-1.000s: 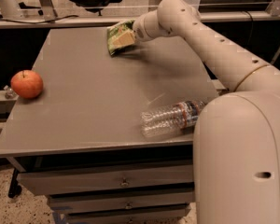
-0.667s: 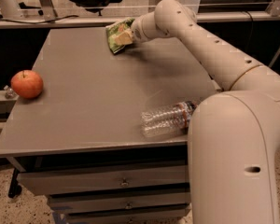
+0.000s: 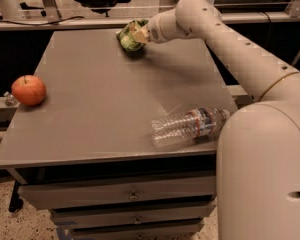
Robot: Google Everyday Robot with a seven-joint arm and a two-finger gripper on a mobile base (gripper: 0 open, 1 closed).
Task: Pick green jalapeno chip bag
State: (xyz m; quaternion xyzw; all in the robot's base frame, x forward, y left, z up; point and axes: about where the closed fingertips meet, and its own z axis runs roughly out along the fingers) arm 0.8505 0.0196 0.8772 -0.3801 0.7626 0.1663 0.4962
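The green jalapeno chip bag [image 3: 126, 37] is a small wrinkly bright-green bag at the far edge of the grey table [image 3: 100, 109], near its middle. My gripper [image 3: 137, 34] reaches in from the right on the long white arm. It is shut on the bag's right side, with its tan fingers [image 3: 140, 33] pressed into the foil. The bag sits a little above the tabletop, with a dark shadow under it. Part of the bag is hidden behind the fingers.
A clear plastic water bottle [image 3: 187, 126] lies on its side near the table's front right. A red apple [image 3: 28, 90] sits at the left edge. My arm's large white body [image 3: 265, 174] fills the right foreground. Drawers are below the tabletop.
The gripper and the bag have barely moved at the table's far edge. The apple and the bottle have not moved.
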